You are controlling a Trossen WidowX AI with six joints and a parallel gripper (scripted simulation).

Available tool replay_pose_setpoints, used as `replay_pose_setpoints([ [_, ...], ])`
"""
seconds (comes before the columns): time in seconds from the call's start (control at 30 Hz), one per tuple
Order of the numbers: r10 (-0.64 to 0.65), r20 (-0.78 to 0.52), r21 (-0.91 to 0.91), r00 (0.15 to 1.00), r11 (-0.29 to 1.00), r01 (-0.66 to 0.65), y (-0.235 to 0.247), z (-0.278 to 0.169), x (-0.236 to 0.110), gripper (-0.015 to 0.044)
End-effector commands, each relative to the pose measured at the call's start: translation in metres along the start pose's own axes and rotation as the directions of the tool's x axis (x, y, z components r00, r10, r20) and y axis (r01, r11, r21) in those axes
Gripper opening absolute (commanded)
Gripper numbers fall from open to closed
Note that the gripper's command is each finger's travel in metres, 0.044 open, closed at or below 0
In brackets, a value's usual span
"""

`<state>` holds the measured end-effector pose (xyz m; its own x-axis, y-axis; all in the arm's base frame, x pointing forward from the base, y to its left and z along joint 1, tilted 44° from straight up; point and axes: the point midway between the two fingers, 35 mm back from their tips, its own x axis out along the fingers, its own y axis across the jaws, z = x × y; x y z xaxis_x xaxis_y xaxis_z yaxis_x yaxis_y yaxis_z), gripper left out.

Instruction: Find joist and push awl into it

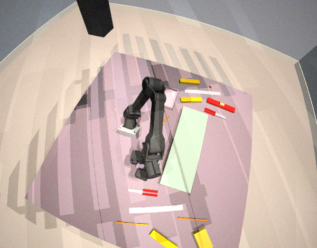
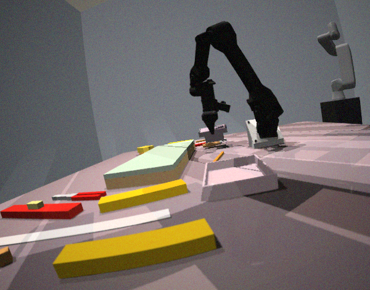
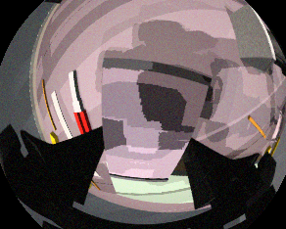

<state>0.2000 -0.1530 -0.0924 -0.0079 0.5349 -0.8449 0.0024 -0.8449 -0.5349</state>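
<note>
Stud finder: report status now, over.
Pincer shut on stud finder, lifted off the mat, beside the green panel's end, not over it. Tray holds nothing. Awl lies untouched on the mat below the pincer.

Lighting's pretty dim and patchy, with hard striped shadows all across the floor (image 1: 73,165). Everything's grainy and soft. Wrist view is heavy fisheye, black around the edges.

top: overhead | exterior: low, oblique | wrist: downward | shared: panel (image 1: 186,149)
</note>
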Motion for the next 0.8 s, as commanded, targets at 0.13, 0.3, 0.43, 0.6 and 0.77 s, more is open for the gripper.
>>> replay_pose_setpoints([
  [0.13, 0.058, -0.012, 0.0, 0.998, 0.998, -0.058, 0.0002, -0.0013, -0.0054, 0.0],
  [0.3, 0.077, -0.013, 0.0, 0.997, 0.997, -0.077, -0.0006, -0.0012, -0.0053, 0.0],
  [0.43, 0.095, -0.01, -0.002, 0.995, 0.996, -0.095, -0.0012, -0.0012, -0.0048, 0.0],
  [0.6, 0.126, -0.006, -0.005, 0.992, 0.992, -0.126, -0.0021, -0.0011, -0.0042, 0.0],
  [0.77, 0.157, -0.004, -0.008, 0.988, 0.988, -0.157, -0.003, -0.0011, -0.0036, 0.0],
])
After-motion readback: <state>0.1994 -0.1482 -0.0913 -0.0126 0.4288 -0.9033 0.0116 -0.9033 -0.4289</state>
